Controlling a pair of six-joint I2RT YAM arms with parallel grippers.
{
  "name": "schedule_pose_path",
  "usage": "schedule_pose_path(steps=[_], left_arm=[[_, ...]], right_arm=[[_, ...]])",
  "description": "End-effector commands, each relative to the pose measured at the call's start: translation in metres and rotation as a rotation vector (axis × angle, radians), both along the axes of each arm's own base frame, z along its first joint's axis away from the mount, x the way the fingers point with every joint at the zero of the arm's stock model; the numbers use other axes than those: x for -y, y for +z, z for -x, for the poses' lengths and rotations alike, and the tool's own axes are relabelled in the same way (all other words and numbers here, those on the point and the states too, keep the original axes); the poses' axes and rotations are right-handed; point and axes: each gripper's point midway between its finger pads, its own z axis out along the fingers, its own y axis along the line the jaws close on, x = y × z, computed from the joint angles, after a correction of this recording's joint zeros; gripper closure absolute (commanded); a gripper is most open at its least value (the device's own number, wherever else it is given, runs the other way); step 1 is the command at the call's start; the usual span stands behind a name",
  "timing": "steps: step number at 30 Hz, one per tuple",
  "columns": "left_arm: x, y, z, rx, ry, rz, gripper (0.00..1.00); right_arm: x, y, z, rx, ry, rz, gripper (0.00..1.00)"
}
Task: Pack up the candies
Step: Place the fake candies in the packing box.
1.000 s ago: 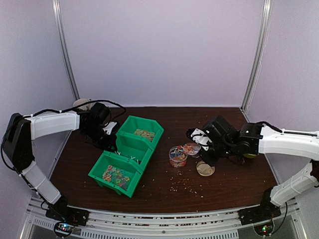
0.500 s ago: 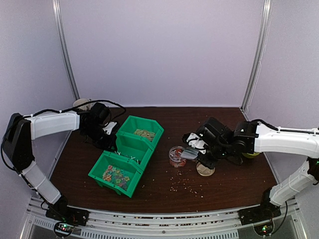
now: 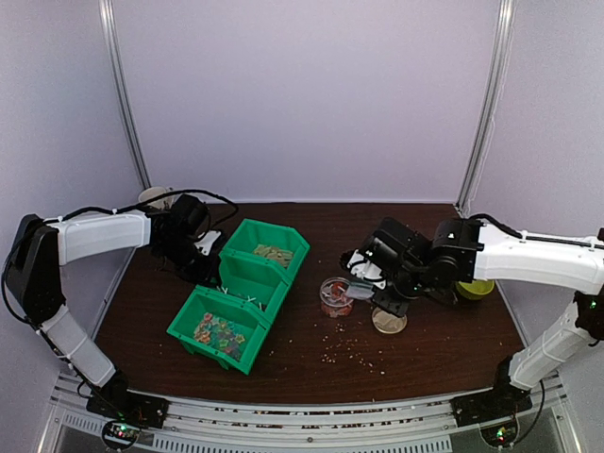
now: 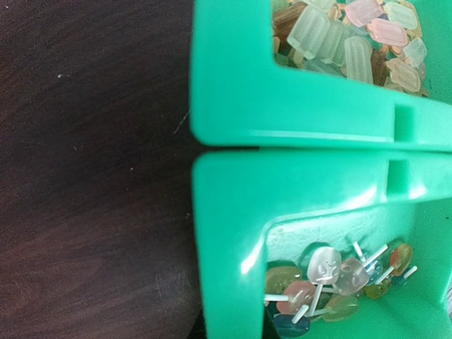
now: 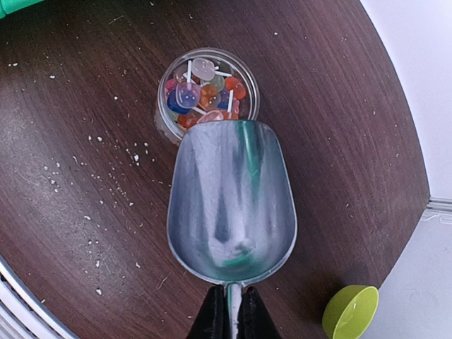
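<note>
Near the middle of the table, your candies sit heaped in a clear cup, with more in the green bins to its left. Your right gripper is clamped on the handle of a metal scoop, whose lip hangs over the cup's right rim. Your left gripper is clenched at the bins' left side; you cannot tell whether it grips anything. Pale crumbs dot the tabletop.

Three green bins left of middle. Silver scoop, gold lid right of middle. Pale crumbs below.
</note>
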Motion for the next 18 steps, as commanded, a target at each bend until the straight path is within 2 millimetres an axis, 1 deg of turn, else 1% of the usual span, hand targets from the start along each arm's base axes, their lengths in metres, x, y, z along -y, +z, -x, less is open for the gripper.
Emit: schedule_pose_path(steps=[1,5,7,11,18], left_arm=[[0.015,0.039,-0.022,0.114,0.002,0.096,1.00],[0.013,0.036,-0.022,0.105,0.002,0.081,1.00],[0.012,0.034,-0.022,0.101,0.002,0.071,1.00],[0.010,0.020,-0.020,0.063,-0.006,0.034,1.00],[0.013,-0.002,-0.014,0.033,-0.044,-0.050,1.00]], right_arm=[[-0.001,0.009,-0.011,0.056,-0.031,0.041,1.00],[-0.002,0.017,-0.018,0.101,-0.042,0.028,1.00],[-0.008,0.025,-0.021,0.134,-0.043,-0.027,1.00],[-0.018,0.034,-0.025,0.170,-0.029,-0.105,1.00],[-0.030,0.040,-0.037,0.201,-0.034,-0.113,1.00]])
